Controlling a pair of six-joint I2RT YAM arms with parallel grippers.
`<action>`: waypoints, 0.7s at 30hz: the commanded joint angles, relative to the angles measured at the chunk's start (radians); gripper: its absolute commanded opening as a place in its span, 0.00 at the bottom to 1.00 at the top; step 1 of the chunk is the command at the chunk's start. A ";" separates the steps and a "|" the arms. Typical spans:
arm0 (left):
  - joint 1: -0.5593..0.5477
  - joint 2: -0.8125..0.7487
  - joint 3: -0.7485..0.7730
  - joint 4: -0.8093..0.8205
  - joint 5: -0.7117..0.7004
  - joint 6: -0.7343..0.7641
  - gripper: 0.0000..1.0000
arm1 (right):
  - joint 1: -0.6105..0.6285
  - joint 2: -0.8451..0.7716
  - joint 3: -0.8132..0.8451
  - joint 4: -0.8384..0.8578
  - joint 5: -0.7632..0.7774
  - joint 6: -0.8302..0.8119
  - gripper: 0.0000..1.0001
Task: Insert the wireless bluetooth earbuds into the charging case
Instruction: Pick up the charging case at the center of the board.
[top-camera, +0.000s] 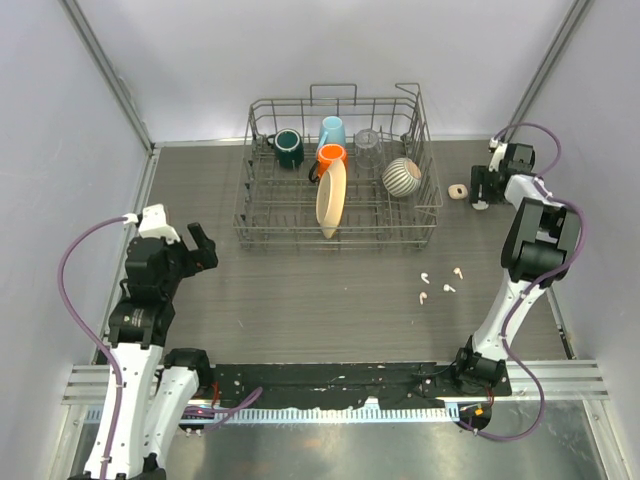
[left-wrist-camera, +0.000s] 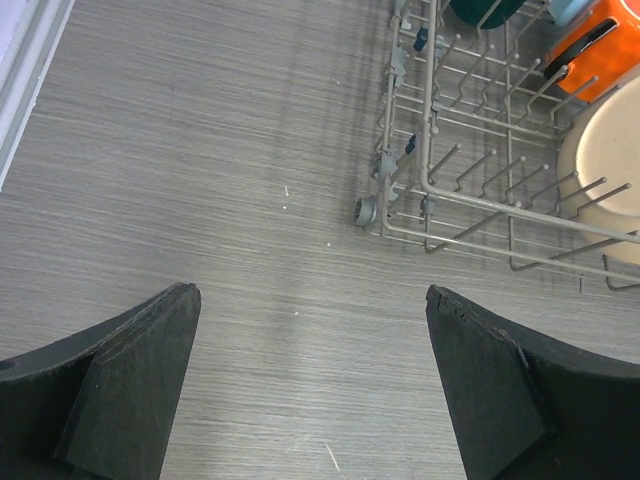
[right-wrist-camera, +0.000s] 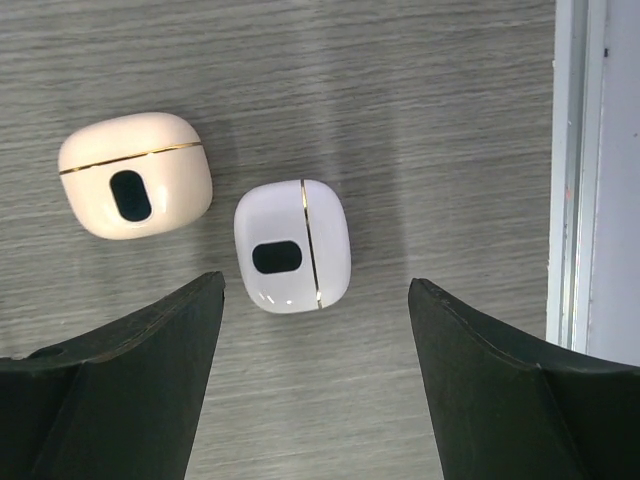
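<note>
- Bench: the dish rack is seen ahead and to the right of the left claw, which is spread wide over bare surface.
- Right claw: it is held open with nothing gripped, and the shut white charging case is straddled, its seam aligned with the reach.
- The shut cream charging case lies ahead-left, near enough to be nudged.
- The four wireless bluetooth earbuds are scattered well behind the right claw, toward its base. The right arm is judged nearer.

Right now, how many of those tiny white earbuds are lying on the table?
4 earbuds, clustered on the table before the dish rack's right corner: back-left, back-right, front-right, front-left. None seems hidden.
</note>
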 joint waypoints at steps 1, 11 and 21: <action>0.002 0.010 0.002 0.028 0.025 0.022 1.00 | -0.001 0.030 0.065 0.048 -0.025 -0.067 0.79; 0.002 0.030 0.000 0.032 0.033 0.024 1.00 | -0.001 0.086 0.106 0.050 -0.022 -0.107 0.76; 0.001 0.039 0.000 0.032 0.034 0.025 1.00 | -0.002 0.107 0.091 0.033 -0.042 -0.082 0.73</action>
